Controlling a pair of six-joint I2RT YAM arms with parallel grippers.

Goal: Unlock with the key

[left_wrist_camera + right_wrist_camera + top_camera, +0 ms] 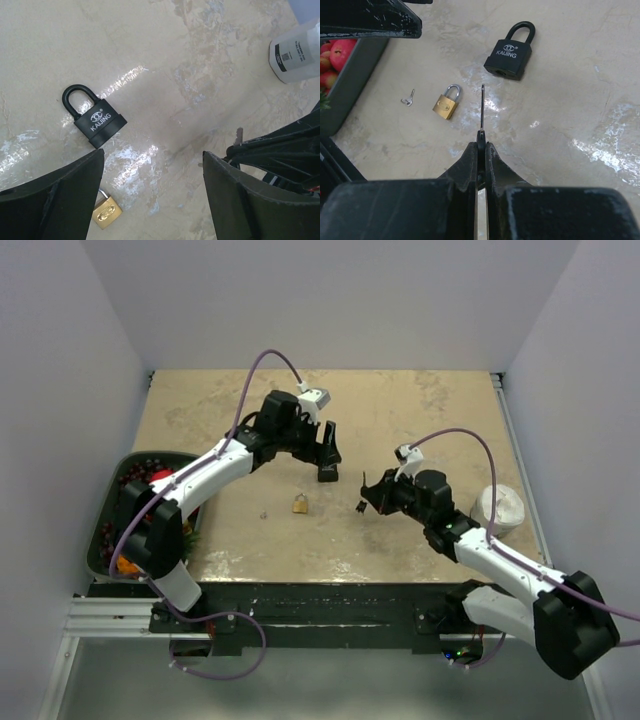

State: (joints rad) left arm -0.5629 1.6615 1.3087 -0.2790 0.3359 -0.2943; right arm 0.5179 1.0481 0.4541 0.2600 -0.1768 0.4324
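Near the middle of the tabletop (420, 410) lies a black padlock (95, 120), flat on its back with the KAIJING face up and its shackle seated in the body. It sits just ahead of the left end effector (153, 151), which does not touch it. Those jaws stand wide apart, released, with bare tabletop and the brass padlock showing in the gap.

The right end effector (481, 142) is clenched on the key (482, 106). It pinches the head so that the blade stands upright from the fingertips, above the tabletop. The blade points upward, not at the black padlock, with a clear gap between its tip and the body. From above, the two end effectors are near each other without touching.

To the left of the key in the right wrist view, a brass padlock (446, 104) lies flat with its shackle closed, apart from the black one. A small key (408, 98) lies loose just beside the brass padlock, on the side toward the bin (350, 85). The bin sits at the left edge of the tabletop and holds red fruit (337, 52). A white cylinder (497, 508) stands near the right edge, beside the right arm and well apart from both padlocks.
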